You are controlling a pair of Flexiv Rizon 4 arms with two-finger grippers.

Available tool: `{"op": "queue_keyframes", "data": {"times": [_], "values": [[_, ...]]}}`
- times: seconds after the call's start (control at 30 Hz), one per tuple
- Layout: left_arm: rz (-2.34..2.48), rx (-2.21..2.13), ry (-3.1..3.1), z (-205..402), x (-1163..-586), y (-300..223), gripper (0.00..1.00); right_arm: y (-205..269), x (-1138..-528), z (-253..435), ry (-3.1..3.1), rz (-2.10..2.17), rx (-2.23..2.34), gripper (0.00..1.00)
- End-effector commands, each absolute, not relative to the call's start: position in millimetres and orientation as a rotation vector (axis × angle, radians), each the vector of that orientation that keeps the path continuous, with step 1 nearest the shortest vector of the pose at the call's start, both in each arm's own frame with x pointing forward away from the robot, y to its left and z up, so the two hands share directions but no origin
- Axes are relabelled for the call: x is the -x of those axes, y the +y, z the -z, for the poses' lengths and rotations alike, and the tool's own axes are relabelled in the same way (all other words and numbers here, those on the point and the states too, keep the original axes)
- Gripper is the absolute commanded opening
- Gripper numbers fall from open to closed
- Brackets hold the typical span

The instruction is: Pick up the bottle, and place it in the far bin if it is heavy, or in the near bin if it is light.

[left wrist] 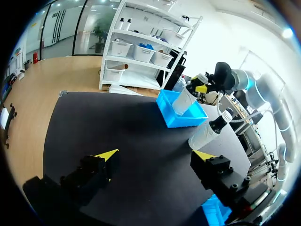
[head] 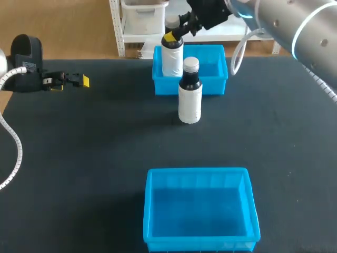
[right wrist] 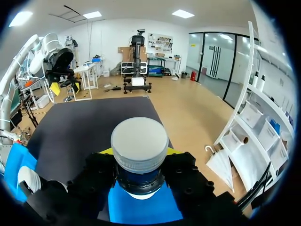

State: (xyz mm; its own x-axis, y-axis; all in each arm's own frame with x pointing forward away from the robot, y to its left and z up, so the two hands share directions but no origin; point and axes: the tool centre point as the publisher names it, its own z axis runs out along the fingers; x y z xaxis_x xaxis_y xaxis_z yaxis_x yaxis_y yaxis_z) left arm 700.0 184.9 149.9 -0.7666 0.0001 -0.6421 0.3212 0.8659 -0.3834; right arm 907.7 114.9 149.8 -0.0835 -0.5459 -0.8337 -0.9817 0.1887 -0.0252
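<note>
A white bottle with a dark neck and grey cap (head: 172, 58) hangs upright at the left end of the far blue bin (head: 213, 87). My right gripper (head: 174, 36) is shut on its neck. In the right wrist view the cap (right wrist: 139, 143) sits between the fingers of my right gripper (right wrist: 139, 157), with the blue bin floor (right wrist: 141, 209) beneath. Whether the bottle's base touches the bin I cannot tell. A second, similar bottle (head: 190, 95) stands on the mat just in front of that bin. My left gripper (head: 73, 80) (left wrist: 154, 155) is open and empty at the far left.
The near blue bin (head: 158, 211) lies empty at the table's front middle. From the left wrist view the far bin (left wrist: 175, 117), the held bottle (left wrist: 183, 99) and the standing bottle (left wrist: 207, 133) lie ahead, across bare black mat.
</note>
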Motion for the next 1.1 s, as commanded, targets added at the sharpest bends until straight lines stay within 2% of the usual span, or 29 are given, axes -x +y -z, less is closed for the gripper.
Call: {"op": "queue_keyframes", "data": {"times": [0.03,0.9,1.03,1.1], "values": [[0.636,-0.231,2.374,-150,-700,185,1.0,123,-926,-148,1.715,-0.887,1.548,0.0],[0.636,-0.231,2.374,-150,-700,185,1.0,123,-933,-122,1.761,-0.921,1.549,0.01],[0.636,-0.231,2.374,-150,-700,185,1.0,122,-934,-120,1.766,-0.922,1.547,0.06],[0.636,-0.231,2.374,-150,-700,185,1.0,122,-934,-119,1.77,-0.923,1.548,0.15]]}}
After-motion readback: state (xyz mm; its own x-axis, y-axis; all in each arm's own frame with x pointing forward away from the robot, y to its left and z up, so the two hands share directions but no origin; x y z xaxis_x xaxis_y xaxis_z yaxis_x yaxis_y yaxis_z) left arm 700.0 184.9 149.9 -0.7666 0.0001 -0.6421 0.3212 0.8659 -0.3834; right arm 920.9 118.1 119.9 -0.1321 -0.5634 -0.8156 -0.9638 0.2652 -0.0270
